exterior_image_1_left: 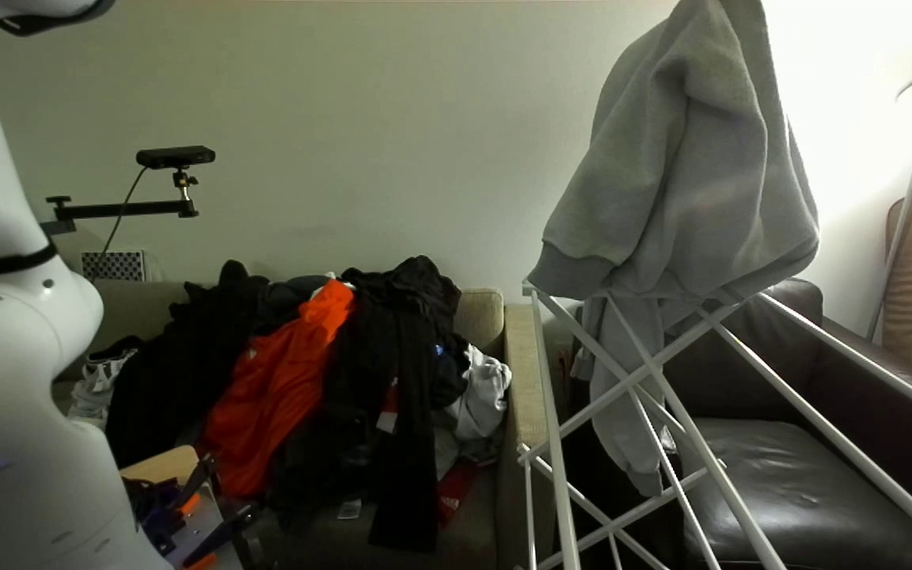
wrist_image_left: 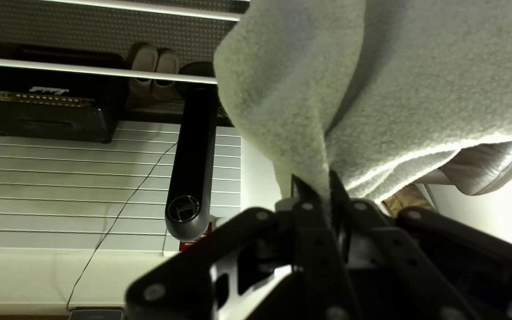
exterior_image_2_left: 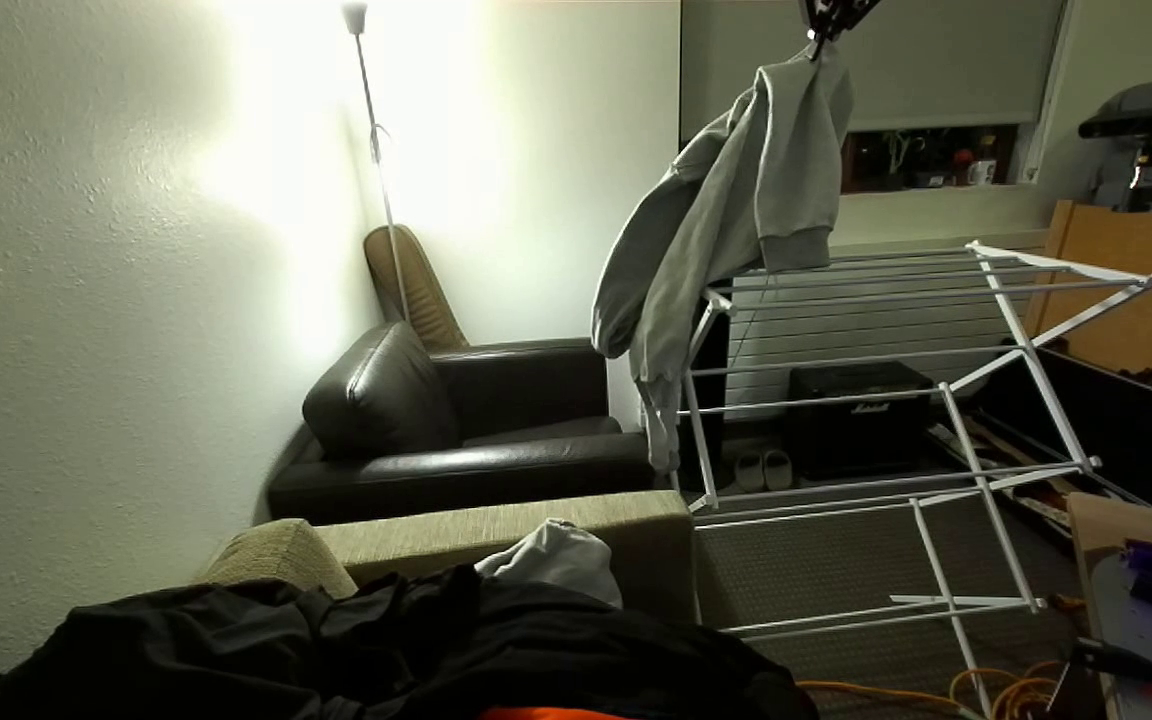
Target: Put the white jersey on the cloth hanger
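Note:
The white jersey, pale grey in this light, hangs folded from above in both exterior views (exterior_image_1_left: 685, 182) (exterior_image_2_left: 726, 190). It fills the upper middle of the wrist view (wrist_image_left: 282, 89). My gripper (exterior_image_2_left: 821, 42) is shut on its top edge; the cloth runs between the fingertips in the wrist view (wrist_image_left: 314, 177). The cloth hanger is a white folding drying rack (exterior_image_1_left: 647, 368), also in an exterior view (exterior_image_2_left: 1033, 350) and the wrist view (wrist_image_left: 91, 69). The jersey's lower part hangs at the rack's end, with a long piece dangling below its top bars. Whether it touches the bars is unclear.
A sofa (exterior_image_2_left: 506, 535) holds a pile of black clothes (exterior_image_1_left: 393, 348) and an orange garment (exterior_image_1_left: 282, 380). A dark leather armchair (exterior_image_2_left: 456, 480) stands by the rack's end, near a floor lamp (exterior_image_2_left: 379, 130). A black amplifier (exterior_image_2_left: 856, 410) stands behind the rack.

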